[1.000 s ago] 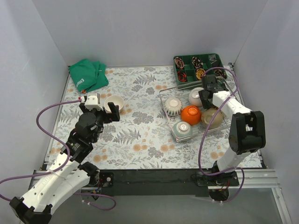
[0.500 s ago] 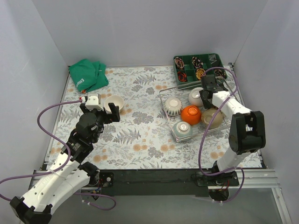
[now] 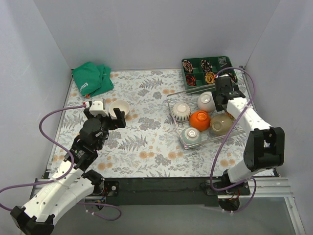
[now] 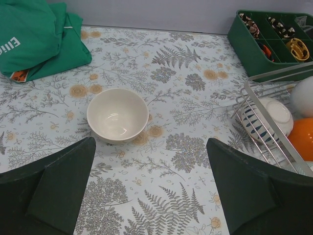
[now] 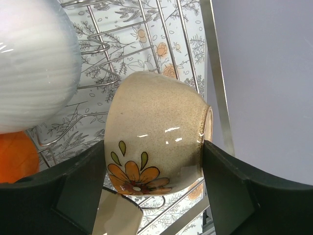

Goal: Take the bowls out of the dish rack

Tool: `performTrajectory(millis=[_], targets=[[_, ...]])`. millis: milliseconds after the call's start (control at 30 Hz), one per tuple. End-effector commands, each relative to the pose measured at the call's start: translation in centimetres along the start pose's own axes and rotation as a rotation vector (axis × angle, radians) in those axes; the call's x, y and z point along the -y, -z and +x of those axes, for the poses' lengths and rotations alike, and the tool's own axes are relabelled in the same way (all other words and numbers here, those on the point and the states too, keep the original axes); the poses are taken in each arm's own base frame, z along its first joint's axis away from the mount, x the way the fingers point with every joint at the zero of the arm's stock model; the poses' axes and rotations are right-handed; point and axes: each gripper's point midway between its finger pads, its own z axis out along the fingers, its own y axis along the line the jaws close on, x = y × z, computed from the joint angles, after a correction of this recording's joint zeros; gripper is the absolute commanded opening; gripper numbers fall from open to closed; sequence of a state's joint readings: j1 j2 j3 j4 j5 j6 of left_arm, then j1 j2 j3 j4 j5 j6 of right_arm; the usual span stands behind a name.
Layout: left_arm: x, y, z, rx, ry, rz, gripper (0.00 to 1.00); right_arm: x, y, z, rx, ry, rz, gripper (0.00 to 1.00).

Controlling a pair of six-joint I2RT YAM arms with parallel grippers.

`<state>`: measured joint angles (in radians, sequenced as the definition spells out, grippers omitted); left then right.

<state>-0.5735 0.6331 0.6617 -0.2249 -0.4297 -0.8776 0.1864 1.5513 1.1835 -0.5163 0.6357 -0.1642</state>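
The wire dish rack (image 3: 169, 102) stands right of centre and holds several bowls: a striped white one (image 3: 181, 111), a white ribbed one (image 3: 206, 101), an orange one (image 3: 200, 120), a pale green one (image 3: 191, 135) and a beige flowered one (image 3: 221, 124). My right gripper (image 3: 218, 102) hovers over the rack's back, closed on the beige flowered bowl. In the right wrist view the beige bowl (image 5: 156, 132) lies on its side between the fingers (image 5: 80, 191). A white bowl (image 3: 120, 107) stands upright on the table. My left gripper (image 3: 111, 119) is open and empty just in front of it (image 4: 117, 115).
A green compartment tray (image 3: 205, 68) stands behind the rack at the back right. A green cloth (image 3: 91, 78) lies at the back left. The right wall is close beside the rack (image 5: 215, 73). Floral table cover lies between the white bowl and the rack.
My right gripper has moved up a little over the rack's back right. The left arm and the white bowl have not moved.
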Motion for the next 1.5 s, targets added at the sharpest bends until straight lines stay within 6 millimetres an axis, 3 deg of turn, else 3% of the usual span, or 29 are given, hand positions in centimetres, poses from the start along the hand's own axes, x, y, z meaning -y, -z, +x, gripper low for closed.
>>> performTrajectory(millis=[0, 400, 733, 967, 1333, 1467], targets=[[0.1, 0.0, -0.1, 0.013, -0.008, 0.007, 0.98, 2.0, 2.8, -3.4, 0.136, -0.081, 0.026, 0.04], [0.8, -0.2, 0.3, -0.002, -0.012, 0.039, 0.98, 2.7, 6.9, -6.4, 0.335, -0.232, -0.079, 0.01], [2.0, -0.6, 1.2, -0.03, -0.017, 0.1, 0.98, 0.8, 12.5, -9.6, 0.571, -0.353, -0.339, 0.01], [3.5, -1.0, 1.9, -0.064, -0.013, 0.171, 0.98, -1.3, 16.3, -10.1, 0.683, -0.428, -0.555, 0.01], [9.6, -1.4, 0.4, -0.088, 0.176, 0.413, 0.98, -6.1, 23.0, -10.2, 0.836, -0.495, -1.016, 0.01], [11.8, -2.1, 0.6, -0.09, 0.268, 0.498, 0.98, -7.8, 24.3, -9.8, 0.842, -0.531, -1.167, 0.01]])
